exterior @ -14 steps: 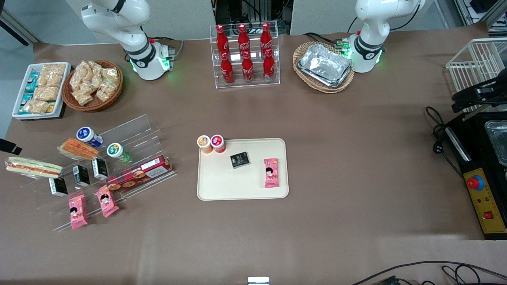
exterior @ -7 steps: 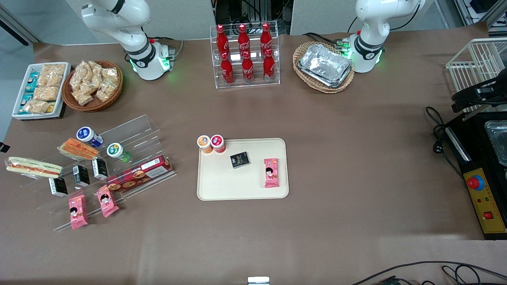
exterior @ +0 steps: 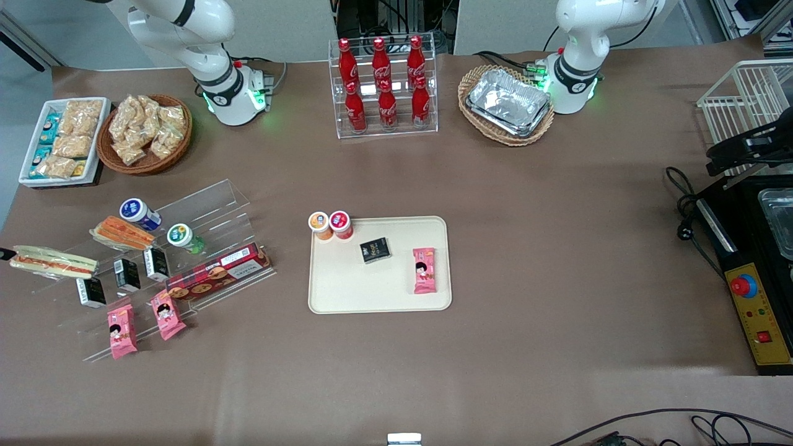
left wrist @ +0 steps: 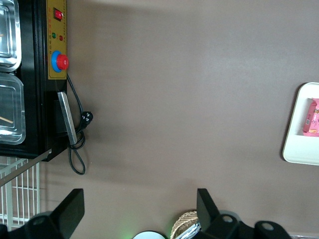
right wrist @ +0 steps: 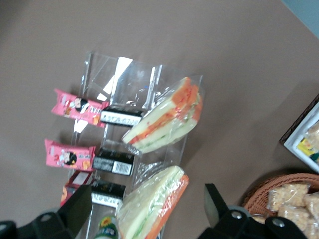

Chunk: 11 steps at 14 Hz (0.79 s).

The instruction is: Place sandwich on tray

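- The sandwich (exterior: 52, 261) will likely feel light and soft. The bread should squash under a hard pinch, and the clear wrap looks slick and loose, so it may slide or crinkle between the pads.
- Take hold across the middle of its length, with one finger on each broad bread face. Close gently. Gripping only the loose film at an end would probably let the wedge swing or slip out.
- It is a long wedge of pale white bread in clear film, with a thin red-orange filling stripe along the cut edge. The right wrist view shows this plainly (right wrist: 164, 119).
- It lies on its side on an upper step of the clear stepped rack (exterior: 204, 204), close to the table's edge at the working arm's end.
- Don't confuse it with the shorter orange sandwich (exterior: 122, 231), which lies beside it on the same rack, closer to the table's middle.
- Just nearer the front camera, small black boxes (exterior: 127, 274) stand on the next step, and pink packets (exterior: 121, 331) lie on the lowest step. Lift straight up to clear them.
- The gripper (right wrist: 147, 190) hangs above the rack with its jaws spread wide and holding nothing. It is not touching the sandwich.
- The tray (exterior: 347, 291) sits in the middle of the table, well apart from the rack. It has bare space along the side nearest the front camera, beside a black box (exterior: 375, 249) and a pink packet (exterior: 424, 270).
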Each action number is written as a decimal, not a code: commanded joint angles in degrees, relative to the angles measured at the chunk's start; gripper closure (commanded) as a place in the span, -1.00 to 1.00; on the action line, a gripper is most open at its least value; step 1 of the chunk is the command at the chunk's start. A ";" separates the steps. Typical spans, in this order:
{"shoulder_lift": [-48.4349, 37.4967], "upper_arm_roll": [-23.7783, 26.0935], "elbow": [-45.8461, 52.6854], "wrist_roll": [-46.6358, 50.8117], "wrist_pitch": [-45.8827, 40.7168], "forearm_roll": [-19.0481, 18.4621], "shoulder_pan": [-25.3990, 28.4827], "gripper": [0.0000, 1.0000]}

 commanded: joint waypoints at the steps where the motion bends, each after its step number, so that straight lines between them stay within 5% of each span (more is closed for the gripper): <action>1: 2.77 0.23 0.13 3.62 2.27 2.71 -3.46 -1.00; 11: 7.35 0.23 -2.68 10.82 7.90 5.62 -4.35 -1.00</action>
